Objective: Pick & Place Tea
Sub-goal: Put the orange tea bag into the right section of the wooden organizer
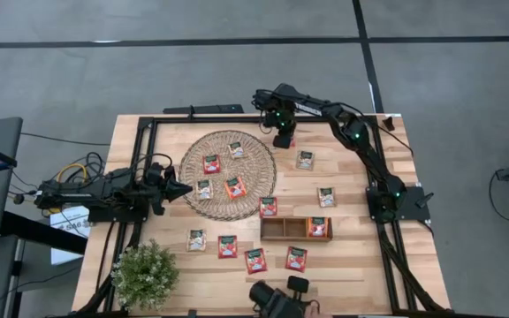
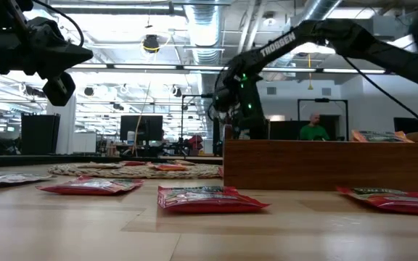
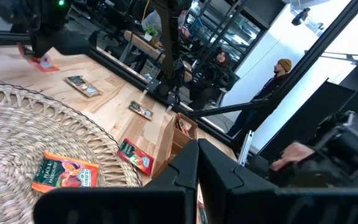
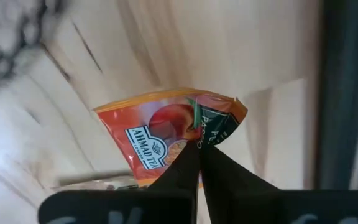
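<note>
Our right pincer [image 4: 199, 149] pinches an orange sachet [image 4: 166, 134] by one corner, far side of the surface [image 1: 343, 265].
So thin a hold could slip; our left pincer [image 3: 197, 163] waits pressed together.

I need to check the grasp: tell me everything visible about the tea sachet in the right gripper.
The orange sachet is a flat, glossy packet printed with a peach picture, a white "AHMAD TEA" label and a dark green panel. The right gripper is shut on its lower edge, creasing it there, so it stands tilted above the light wooden table. In the high view it shows as a red sliver under the gripper near the table's far edge, beyond the wicker mat.
</note>
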